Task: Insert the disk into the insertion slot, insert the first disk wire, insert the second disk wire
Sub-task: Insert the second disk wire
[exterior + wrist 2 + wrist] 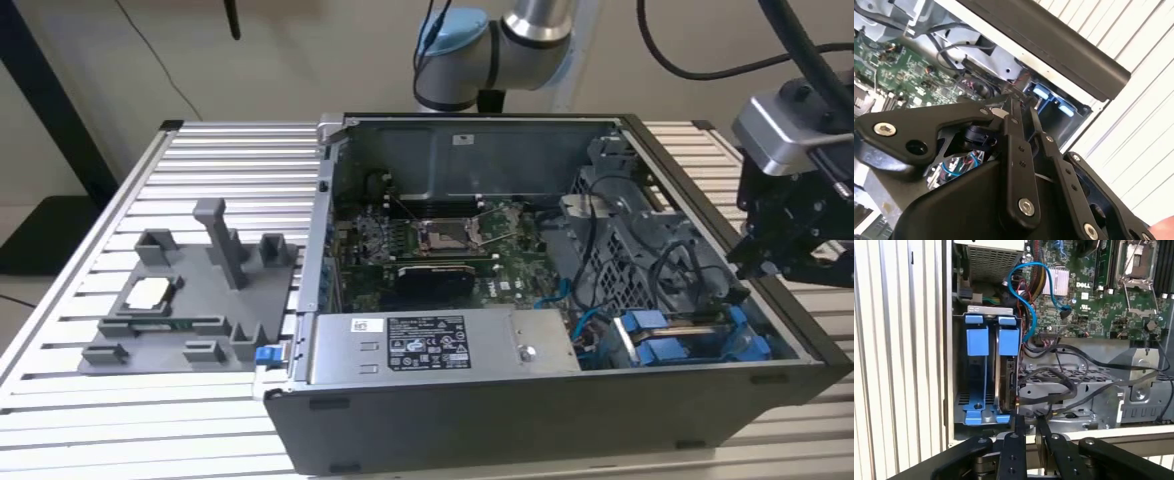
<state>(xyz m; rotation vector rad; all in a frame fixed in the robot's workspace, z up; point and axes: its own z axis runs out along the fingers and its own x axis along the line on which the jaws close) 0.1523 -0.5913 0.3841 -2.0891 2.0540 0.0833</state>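
An open computer case [534, 425] is seen lying on a slatted tabletop [67, 410] in the exterior view, with a grey holder [200, 300] beside it on the exterior view's left. The tool [754, 262] is held over the case's wall on the exterior view's right, above two blue carriers [667, 340] in the corner. In the first wrist view the disk [1005, 382] is shown on edge in its blue carrier, already seated in the slot, with an empty carrier [977, 365] just beside it. Black wires [1054, 382] are seen lying loose near the disk, and a blue wire [1018, 277] loops over the circuit board [1104, 305]. The tool [1029, 421] is placed close to the disk's end. In the second wrist view the tool [1023, 107] is seen against the case wall; it is slightly open
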